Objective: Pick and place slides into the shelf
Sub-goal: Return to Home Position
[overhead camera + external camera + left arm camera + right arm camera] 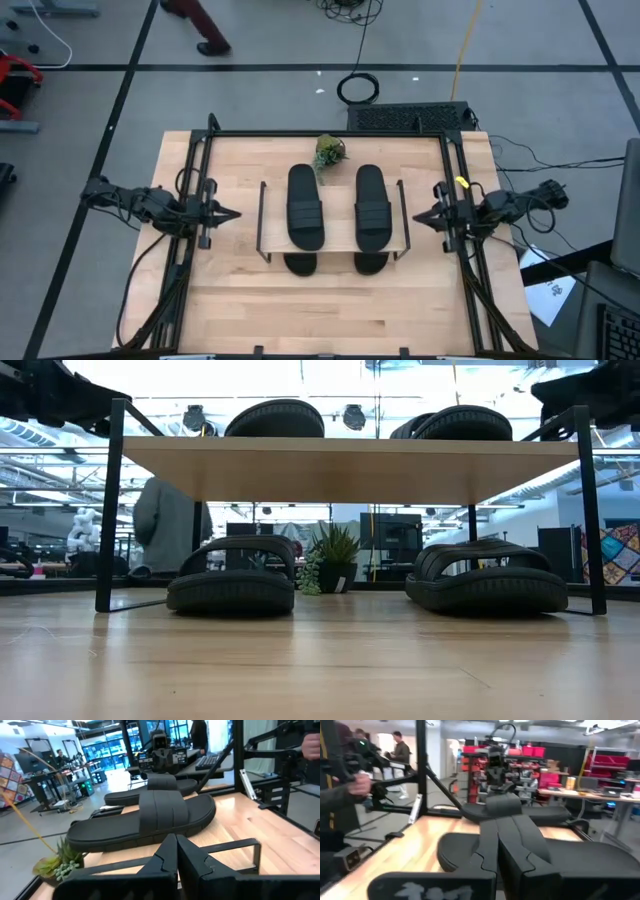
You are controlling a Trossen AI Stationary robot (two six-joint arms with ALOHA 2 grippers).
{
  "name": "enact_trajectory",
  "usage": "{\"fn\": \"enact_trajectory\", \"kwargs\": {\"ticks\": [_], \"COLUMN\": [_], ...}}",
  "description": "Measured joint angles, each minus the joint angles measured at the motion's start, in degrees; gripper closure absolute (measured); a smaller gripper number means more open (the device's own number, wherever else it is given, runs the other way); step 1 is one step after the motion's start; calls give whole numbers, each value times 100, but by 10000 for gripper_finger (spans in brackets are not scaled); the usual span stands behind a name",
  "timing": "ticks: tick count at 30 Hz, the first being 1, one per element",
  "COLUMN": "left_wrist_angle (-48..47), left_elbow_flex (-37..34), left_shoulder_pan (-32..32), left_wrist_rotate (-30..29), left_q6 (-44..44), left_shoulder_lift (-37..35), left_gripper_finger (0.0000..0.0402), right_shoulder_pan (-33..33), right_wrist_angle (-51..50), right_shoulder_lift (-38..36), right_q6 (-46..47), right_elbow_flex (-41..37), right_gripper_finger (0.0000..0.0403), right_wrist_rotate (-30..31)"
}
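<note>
Seems all but finished. Gathered at the shelf [338,225], in the middle of the table [300,310]: all four black slides. On the top board, flat, straps up, parallel and apart: the left top slide [306,207] and the right top slide [372,207], left and right here by nearer arm. Beneath that board, at table level between the wire legs: the left lower slide [231,578] and the right lower slide [487,578], each roughly under its partner, also apart, one end of each poking out past the board's near edge in the high view. Just behind the shelf, a small potted plant [330,152], upright.

Left end effector [228,213] raised off the shelf's left end, fingers pressed together, gripping nothing, clear of the legs. Right end effector [418,215] mirrored off the right end, fingers likewise together and empty, just beside the wire leg; touching or not, cannot tell.

Judged done: picking and placing, two slides per level. Judged left: only drawing both arms back to rest, and perhaps nudging the lower pair further under, if flush ends wanted.
</note>
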Motion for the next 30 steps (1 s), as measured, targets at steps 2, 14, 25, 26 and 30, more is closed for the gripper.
{"fn": "enact_trajectory", "kwargs": {"ticks": [2, 14, 25, 26, 30], "left_wrist_angle": [-121, -229, 234, 232, 182], "left_elbow_flex": [-16, -19, -616, -634, -650], "left_shoulder_pan": [0, 0, 0, 0, 0], "left_wrist_rotate": [-89, -158, -275, -277, -263], "left_q6": [-2, -113, -223, -216, -145], "left_shoulder_lift": [-126, -267, -265, -263, -265], "left_gripper_finger": [402, 402, 402, 402, 402], "right_shoulder_pan": [-127, -843, -1472, -1515, -1582], "right_wrist_angle": [-52, -159, 32, 38, 194], "right_shoulder_lift": [2, 50, 39, 42, 41], "right_q6": [5, 186, 448, 450, 355], "right_elbow_flex": [0, -29, -523, -527, -527], "right_gripper_finger": [403, 403, 403, 403, 403], "right_wrist_rotate": [-17, -942, -1739, -1846, -2055]}}
